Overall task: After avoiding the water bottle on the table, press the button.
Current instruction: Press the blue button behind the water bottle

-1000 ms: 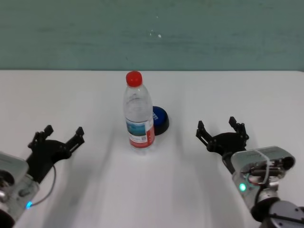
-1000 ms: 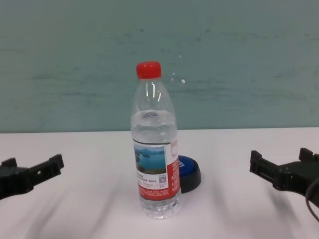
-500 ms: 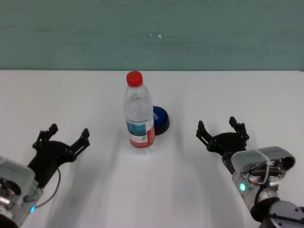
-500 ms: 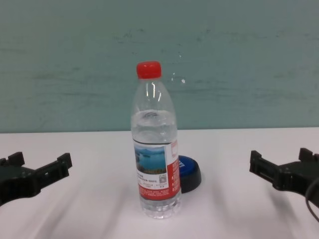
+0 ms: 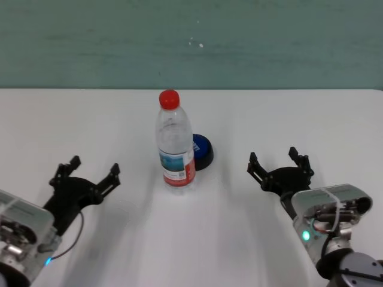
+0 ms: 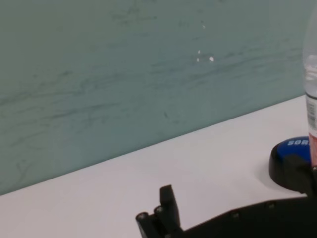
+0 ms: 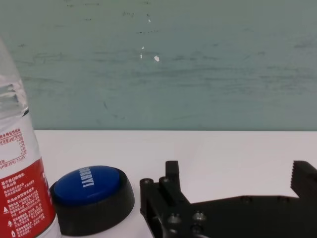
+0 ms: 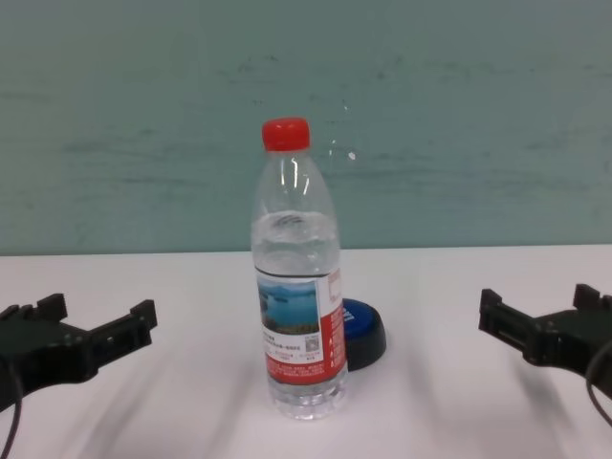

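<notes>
- Button sits just behind the upright bottle.
- Left claw and right claw: both released, empty.
- Risk: a straight reach could topple the bottle.

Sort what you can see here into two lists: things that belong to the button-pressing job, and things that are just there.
Part of the job:
water bottle, upright, standing in front of the button
button
table
left gripper, open
right gripper, open

Just there:
teal wall behind the table

Clear glossy plastic water bottle; smooth matt white table.
</notes>
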You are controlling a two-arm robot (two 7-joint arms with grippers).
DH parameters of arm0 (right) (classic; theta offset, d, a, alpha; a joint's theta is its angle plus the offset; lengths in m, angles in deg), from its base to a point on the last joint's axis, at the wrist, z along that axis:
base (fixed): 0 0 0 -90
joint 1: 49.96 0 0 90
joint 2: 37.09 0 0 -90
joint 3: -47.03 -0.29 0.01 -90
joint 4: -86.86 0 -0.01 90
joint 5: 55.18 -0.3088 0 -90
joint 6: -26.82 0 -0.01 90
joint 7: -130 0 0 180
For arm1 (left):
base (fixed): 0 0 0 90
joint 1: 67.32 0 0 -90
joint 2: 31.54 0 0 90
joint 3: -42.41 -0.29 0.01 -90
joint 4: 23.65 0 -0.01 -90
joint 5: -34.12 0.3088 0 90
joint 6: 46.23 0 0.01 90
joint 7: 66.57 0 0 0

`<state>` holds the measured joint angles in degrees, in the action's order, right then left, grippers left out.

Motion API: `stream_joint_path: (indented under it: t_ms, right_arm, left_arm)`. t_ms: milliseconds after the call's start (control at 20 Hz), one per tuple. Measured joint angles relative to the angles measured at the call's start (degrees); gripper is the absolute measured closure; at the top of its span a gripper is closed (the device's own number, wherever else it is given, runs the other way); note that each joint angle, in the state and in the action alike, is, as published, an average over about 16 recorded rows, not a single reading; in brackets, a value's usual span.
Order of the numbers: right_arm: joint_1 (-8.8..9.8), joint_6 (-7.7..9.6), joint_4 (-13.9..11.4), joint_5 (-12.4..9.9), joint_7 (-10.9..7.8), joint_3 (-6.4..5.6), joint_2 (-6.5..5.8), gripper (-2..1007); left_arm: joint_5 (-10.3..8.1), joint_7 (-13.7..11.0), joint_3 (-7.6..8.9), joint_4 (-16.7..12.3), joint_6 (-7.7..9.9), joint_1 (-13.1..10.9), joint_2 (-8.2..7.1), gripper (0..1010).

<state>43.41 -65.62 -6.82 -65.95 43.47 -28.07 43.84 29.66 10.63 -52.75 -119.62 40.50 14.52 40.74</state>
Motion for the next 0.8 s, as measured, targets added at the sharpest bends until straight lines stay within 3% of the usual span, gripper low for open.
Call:
stream_joint_path:
  t_ms: [800]
  right_arm:
    - [0.0, 0.0, 0.0, 0.0, 0.0, 0.0, 0.0, 1]
  left_arm:
    - [1.09, 0.6, -0.65, 1.5, 1.48, 1.6, 0.95, 10]
